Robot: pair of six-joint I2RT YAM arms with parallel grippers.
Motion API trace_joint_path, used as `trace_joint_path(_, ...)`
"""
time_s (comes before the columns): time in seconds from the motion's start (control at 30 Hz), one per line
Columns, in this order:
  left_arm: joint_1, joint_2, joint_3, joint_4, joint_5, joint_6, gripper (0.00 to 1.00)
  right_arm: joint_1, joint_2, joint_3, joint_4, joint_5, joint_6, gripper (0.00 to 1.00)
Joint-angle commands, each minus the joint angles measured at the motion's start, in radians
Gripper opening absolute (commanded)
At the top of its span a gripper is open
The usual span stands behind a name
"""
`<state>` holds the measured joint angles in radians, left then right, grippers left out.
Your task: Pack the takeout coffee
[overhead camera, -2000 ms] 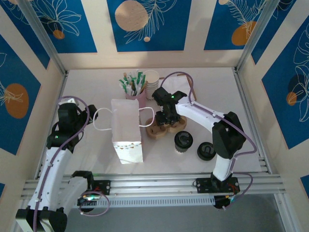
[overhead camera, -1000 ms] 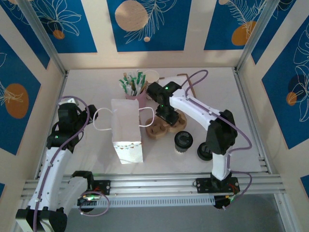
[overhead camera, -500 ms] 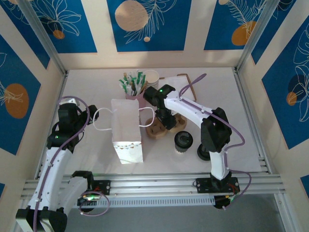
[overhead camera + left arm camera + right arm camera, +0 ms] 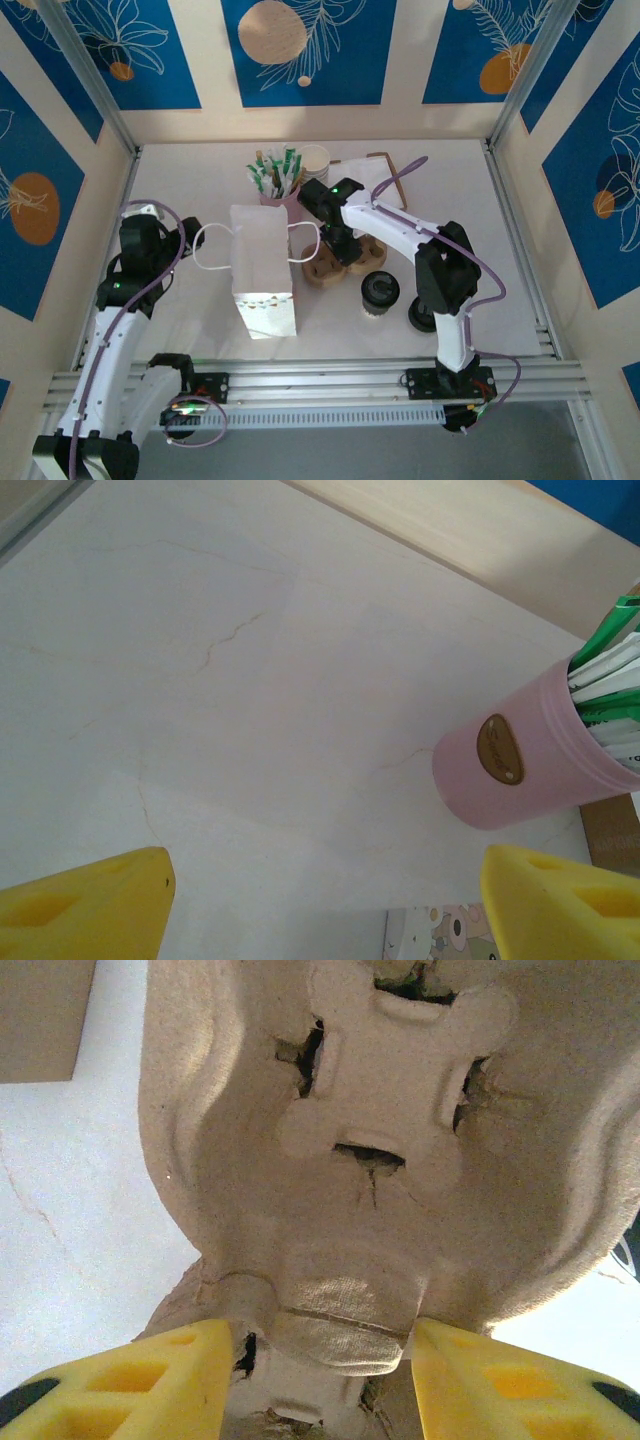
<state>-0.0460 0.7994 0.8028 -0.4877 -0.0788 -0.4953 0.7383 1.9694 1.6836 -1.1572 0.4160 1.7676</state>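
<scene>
The right gripper point(image 4: 322, 1345) had its yellow fingers point(image 4: 150, 1380) spread on either side of the bridge between the cardboard cup carrier's point(image 4: 380, 1160) two wells, not yet clamped as far as I could judge. Over the last two seconds I had watched that arm turn its wrist above the carrier point(image 4: 322, 268) and settle, barely shifting in the final half second. The coffee point(image 4: 380, 292) had not moved: it stood upright on the table just near and right of the carrier, with the white paper bag point(image 4: 262, 268) standing to the left, so I judged the packing hardly begun. The overhead view gave me that layout, while the right wrist view gave the bridge between the fingers. The left gripper point(image 4: 322, 865) hung released over bare table, a pink cup point(image 4: 510, 765) of packets ahead.
</scene>
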Motion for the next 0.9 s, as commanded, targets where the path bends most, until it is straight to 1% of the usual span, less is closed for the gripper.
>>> trace_joint_path(0.0,0.006,-0.012,-0.009,0.017,0.008,0.009,0.8,-0.007,-0.012,-0.022,-0.019,0.015,0.039,0.53)
trace_joint_path(0.13,0.006,-0.012,-0.009,0.015,0.004,0.01,0.8,-0.009,-0.014,-0.029,-0.016,0.007,0.04,0.52)
trace_joint_path(0.23,0.006,-0.013,-0.008,0.014,0.001,0.009,0.8,-0.008,-0.017,-0.037,-0.022,0.009,0.054,0.47)
trace_joint_path(0.33,0.006,-0.015,-0.007,0.014,-0.003,0.011,0.8,-0.007,-0.022,-0.05,-0.019,0.017,0.06,0.47)
trace_joint_path(0.47,0.006,-0.014,-0.008,0.014,0.001,0.011,0.8,-0.01,-0.021,-0.061,-0.005,0.01,0.063,0.5)
trace_joint_path(0.63,0.006,-0.014,-0.008,0.014,0.0,0.012,0.8,-0.01,-0.021,-0.058,0.011,0.018,0.054,0.5)
trace_joint_path(0.87,0.006,-0.016,-0.008,0.014,-0.002,0.013,0.8,-0.007,-0.046,-0.06,0.007,0.037,0.048,0.4)
